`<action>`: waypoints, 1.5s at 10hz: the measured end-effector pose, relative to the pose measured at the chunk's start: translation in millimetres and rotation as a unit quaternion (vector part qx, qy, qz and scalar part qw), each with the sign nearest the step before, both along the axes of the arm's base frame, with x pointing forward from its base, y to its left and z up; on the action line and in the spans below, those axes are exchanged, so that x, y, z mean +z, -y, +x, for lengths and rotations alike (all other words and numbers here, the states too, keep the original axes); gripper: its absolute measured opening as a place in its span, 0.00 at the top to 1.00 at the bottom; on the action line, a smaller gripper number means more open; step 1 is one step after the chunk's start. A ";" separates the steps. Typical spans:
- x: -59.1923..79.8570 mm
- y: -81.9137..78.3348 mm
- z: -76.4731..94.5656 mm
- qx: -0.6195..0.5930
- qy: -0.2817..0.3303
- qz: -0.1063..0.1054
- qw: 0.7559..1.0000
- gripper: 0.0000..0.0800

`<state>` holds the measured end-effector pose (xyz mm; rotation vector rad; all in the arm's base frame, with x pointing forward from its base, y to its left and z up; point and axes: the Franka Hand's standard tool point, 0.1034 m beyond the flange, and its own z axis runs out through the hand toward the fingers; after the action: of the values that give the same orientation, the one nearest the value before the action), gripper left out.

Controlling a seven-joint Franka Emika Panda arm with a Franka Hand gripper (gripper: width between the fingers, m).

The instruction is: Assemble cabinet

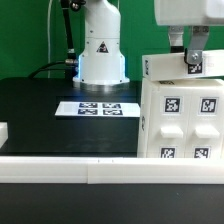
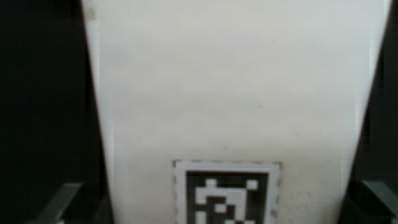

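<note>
Behind white front rail (image 1: 60, 167), upright cabinet (image 1: 180, 120) faces camera; gripper (image 1: 195, 64) holds white lid piece just above it.

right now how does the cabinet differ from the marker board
Pose: the cabinet stands upright as a box at the exterior view's right; the marker board lies flat on the table. Size: the cabinet is far taller and bulkier; the marker board is a thin strip. Tags: the cabinet's sit on separate panels, the marker board's clustered together. Both are white with black-and-white tags.
</note>
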<state>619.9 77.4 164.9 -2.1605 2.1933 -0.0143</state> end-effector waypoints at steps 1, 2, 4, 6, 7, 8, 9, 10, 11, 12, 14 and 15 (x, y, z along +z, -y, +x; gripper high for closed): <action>-0.1 -0.2 0.0 -0.025 -0.001 0.002 1.000 0.30; 0.0 -0.3 0.0 -0.076 -0.003 0.007 0.997 0.30; 0.0 -1.1 -0.1 -0.131 -0.006 0.011 0.991 0.30; 0.9 -3.0 0.1 -0.149 -0.006 0.017 0.989 0.30; 1.2 -2.6 0.2 -0.152 -0.008 0.025 0.988 0.30; 1.4 -2.9 0.5 -0.160 -0.009 0.032 0.987 0.30; 1.5 -3.5 0.7 -0.148 -0.008 0.031 0.988 0.30; 1.0 -4.1 0.4 -0.144 -0.008 0.031 0.989 0.20; 1.0 -4.5 0.4 -0.142 -0.008 0.031 0.989 0.05; 4.8 -5.1 1.4 -0.124 -0.004 0.036 0.992 0.01; 20.5 -9.1 4.7 -0.111 0.008 0.047 0.993 0.00; 31.0 -10.9 7.5 -0.111 0.017 0.056 0.992 0.00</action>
<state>627.4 88.3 195.9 -1.8374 2.3426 0.0596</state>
